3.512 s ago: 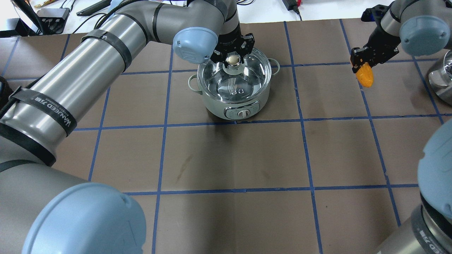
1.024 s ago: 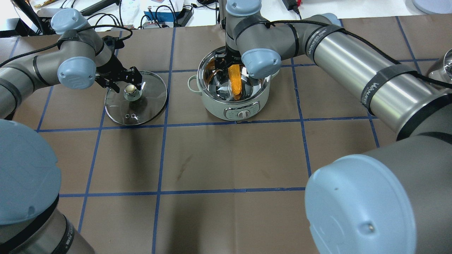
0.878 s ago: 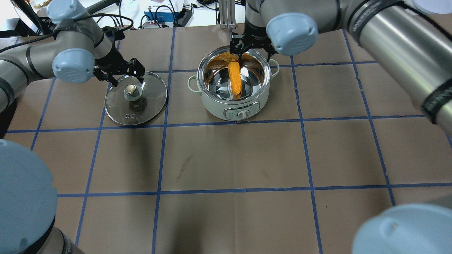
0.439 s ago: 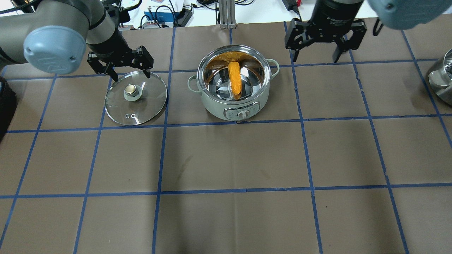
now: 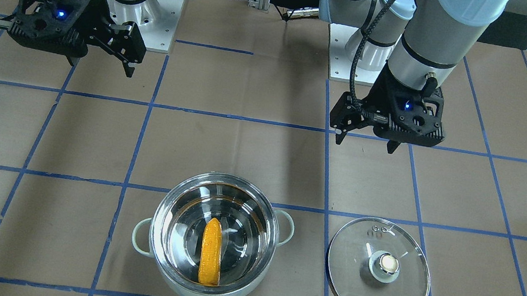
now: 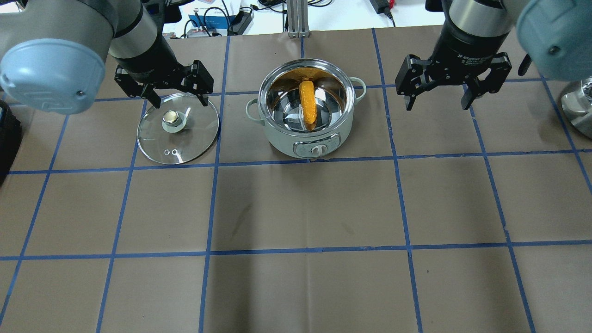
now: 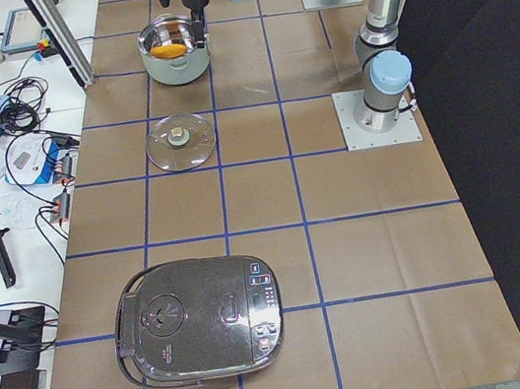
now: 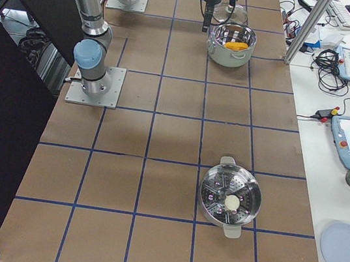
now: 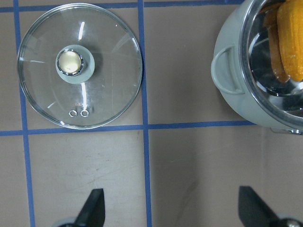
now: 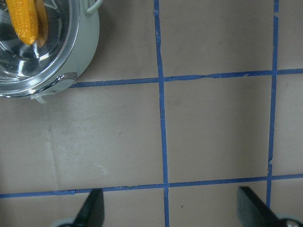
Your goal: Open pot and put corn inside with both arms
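The mint-green pot (image 6: 282, 145) stands open at the back middle of the table. The corn (image 6: 307, 105) lies inside it, leaning on the far wall; it also shows in the front view (image 5: 211, 253). The glass lid (image 6: 194, 134) lies flat on the table left of the pot, knob up. My left gripper (image 6: 178, 99) is open and empty, raised above the lid's far edge. My right gripper (image 6: 436, 106) is open and empty, raised to the right of the pot. The left wrist view shows the lid (image 9: 109, 71) and the pot's handle (image 9: 227, 80) below open fingers.
A steel steamer pot (image 6: 578, 106) stands at the table's right edge. A black rice cooker (image 7: 201, 319) sits at the table's left end. Blue tape lines grid the brown table cover. Cables and devices lie beyond the far edge.
The left gripper took the lid off the pot, set it down to the left and let go. The right gripper dropped the corn into the pot and drew back to the right. Both are now raised.
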You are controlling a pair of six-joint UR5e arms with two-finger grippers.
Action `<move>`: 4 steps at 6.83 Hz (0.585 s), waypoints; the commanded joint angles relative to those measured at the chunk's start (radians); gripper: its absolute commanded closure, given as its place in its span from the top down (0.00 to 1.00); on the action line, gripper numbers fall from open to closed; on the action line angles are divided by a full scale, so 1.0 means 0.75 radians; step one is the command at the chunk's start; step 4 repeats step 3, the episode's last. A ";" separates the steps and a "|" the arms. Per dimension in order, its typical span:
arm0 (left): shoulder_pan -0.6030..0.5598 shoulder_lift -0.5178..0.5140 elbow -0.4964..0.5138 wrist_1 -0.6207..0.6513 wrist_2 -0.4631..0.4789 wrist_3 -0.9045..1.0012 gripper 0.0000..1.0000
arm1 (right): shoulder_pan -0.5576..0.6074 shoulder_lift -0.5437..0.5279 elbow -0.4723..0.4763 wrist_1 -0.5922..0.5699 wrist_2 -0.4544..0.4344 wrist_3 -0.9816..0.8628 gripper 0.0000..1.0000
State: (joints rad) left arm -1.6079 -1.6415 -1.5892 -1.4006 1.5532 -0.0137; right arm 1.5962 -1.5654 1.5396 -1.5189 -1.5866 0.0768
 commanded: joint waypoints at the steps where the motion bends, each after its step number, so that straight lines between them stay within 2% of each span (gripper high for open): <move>1: 0.009 0.008 0.004 -0.018 -0.001 0.000 1.00 | 0.001 -0.003 0.007 -0.004 -0.003 0.000 1.00; 4: 0.013 0.008 -0.002 -0.020 0.003 0.008 1.00 | 0.001 0.003 0.013 -0.022 0.001 -0.002 1.00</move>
